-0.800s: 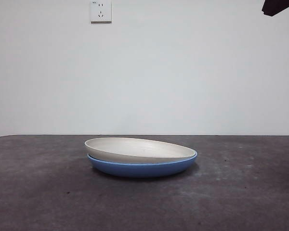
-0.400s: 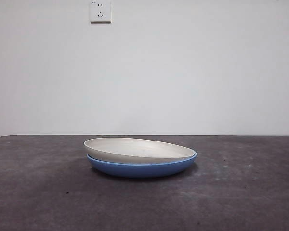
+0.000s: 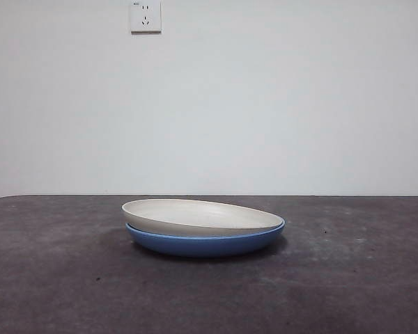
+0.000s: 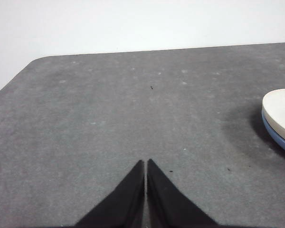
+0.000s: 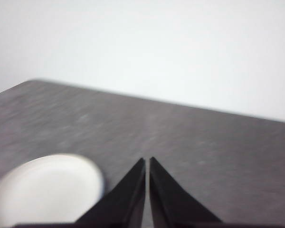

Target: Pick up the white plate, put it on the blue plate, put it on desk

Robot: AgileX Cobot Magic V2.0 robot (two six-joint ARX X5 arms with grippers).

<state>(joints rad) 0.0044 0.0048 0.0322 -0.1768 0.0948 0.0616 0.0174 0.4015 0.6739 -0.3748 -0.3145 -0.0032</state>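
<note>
The white plate [image 3: 198,216] lies nested in the blue plate [image 3: 207,243] at the middle of the desk [image 3: 348,285], tilted a little with its left rim higher. No gripper touches either one. My left gripper [image 4: 146,164] is shut above bare desk, with the rims of the white plate [image 4: 281,108] and blue plate [image 4: 280,141] off to one side. Shut as well, my right gripper [image 5: 147,162] hangs above the desk beside the white plate [image 5: 45,190]; that view is blurred. Neither arm shows in the front view.
A white wall with a socket [image 3: 145,16] stands behind the desk. The desk's rounded corner [image 4: 35,61] and far edge show in the left wrist view.
A dark arm tip at the front view's top right corner has drawn out of view. The stacked plates have not moved.
</note>
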